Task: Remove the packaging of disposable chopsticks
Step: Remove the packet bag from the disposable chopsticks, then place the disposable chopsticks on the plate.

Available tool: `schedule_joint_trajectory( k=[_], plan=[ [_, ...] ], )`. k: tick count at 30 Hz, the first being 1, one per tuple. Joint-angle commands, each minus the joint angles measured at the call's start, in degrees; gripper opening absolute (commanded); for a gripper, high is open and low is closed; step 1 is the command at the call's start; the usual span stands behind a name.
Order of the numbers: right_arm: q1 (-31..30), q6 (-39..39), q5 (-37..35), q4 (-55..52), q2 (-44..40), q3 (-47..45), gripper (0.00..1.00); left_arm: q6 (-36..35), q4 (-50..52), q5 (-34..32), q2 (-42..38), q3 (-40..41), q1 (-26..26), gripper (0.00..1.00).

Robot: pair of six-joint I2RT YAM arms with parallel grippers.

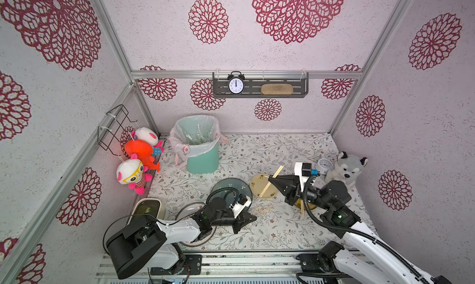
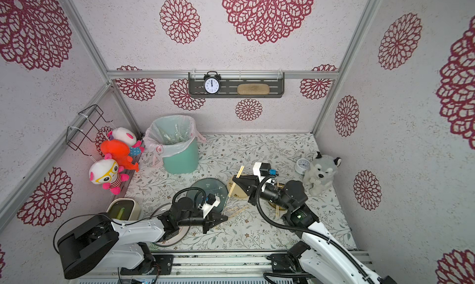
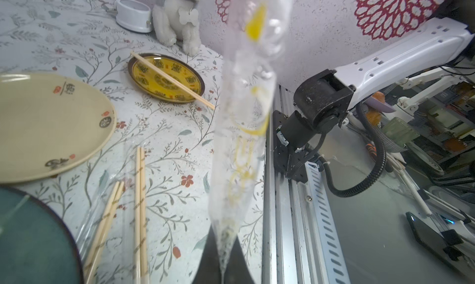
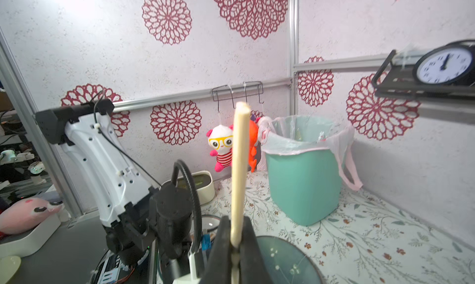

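The bin (image 1: pixel 203 164) is standing at the far left by the back wall, well apart from both arms. Glossy, crinkled sleeves (image 1: pixel 198 136) are lying inside its liner (image 1: pixel 180 143).

Nearer the front, the left gripper (image 1: pixel 254 216) is hovering low over the table (image 1: pixel 257 151), just beside the teal plate (image 1: pixel 231 183). Its jaws are pinching fully together on one end of a clear sleeve (image 3: pixel 244 110). The rest of it is sticking straight out from the tips, with yellow print showing through the plastic. In both top views it is too faint to make out.

Just to the right, two wrapped pairs (image 3: pixel 140 192) are lying side by side on the table between the grippers, near the teal plate's edge.

Further right, the right gripper (image 4: pixel 236 219) is clamping tight on a bare pair (image 1: pixel 279 170). It is gripping the pair partway along and holding it tilted in the air above the cream plate (image 1: pixel 255 182). In the right wrist view the sticks are pointing out from the closed jaws toward the bin.

Under the right arm, a third pair (image 3: pixel 180 86) is lying unwrapped across the yellow plate (image 3: pixel 154 86).
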State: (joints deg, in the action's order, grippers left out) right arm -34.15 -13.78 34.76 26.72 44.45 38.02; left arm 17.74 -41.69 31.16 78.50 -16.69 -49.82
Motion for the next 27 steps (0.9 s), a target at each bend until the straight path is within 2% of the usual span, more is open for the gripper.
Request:
schedule_joint_trajectory(
  k=[1,7,10,13,16,18,21,24,27],
  plan=[
    [1.1,-1.3,2.4,-0.6,0.6,4.9,0.00,1.3,-4.2,-1.0,0.5,1.0,0.2,0.00],
    [2.8,0.4,-0.7,-8.5,-1.1,11.4,0.00,1.9,-3.7,-6.5,-6.0,4.4,1.2,0.00],
    [3.0,0.7,-4.3,-13.8,-1.6,14.2,0.00,2.7,-0.4,-9.6,-13.4,5.7,2.1,0.00],
    [3.0,0.9,-11.4,-24.5,1.6,17.6,0.00,3.6,9.8,-16.5,-23.3,3.7,2.9,0.00],
    [3.0,-0.2,-19.2,-35.1,7.6,20.3,0.00,5.4,20.0,-23.9,-33.0,0.7,5.1,0.00],
    [3.0,-0.5,-23.0,-41.7,12.8,22.0,0.00,6.2,27.1,-25.6,-37.3,-1.9,7.5,0.00],
    [2.9,-0.3,-27.4,-51.4,20.8,25.8,0.00,6.7,32.1,-28.4,-41.7,-3.7,8.9,0.00],
    [2.1,-0.2,-31.9,-60.5,31.0,31.7,0.00,7.6,35.0,-31.1,-43.8,-4.9,9.1,0.00],
    [-0.1,1.8,-37.3,-69.5,41.9,39.9,0.00,8.1,35.5,-31.0,-42.8,-6.2,9.3,0.00]
  ],
)
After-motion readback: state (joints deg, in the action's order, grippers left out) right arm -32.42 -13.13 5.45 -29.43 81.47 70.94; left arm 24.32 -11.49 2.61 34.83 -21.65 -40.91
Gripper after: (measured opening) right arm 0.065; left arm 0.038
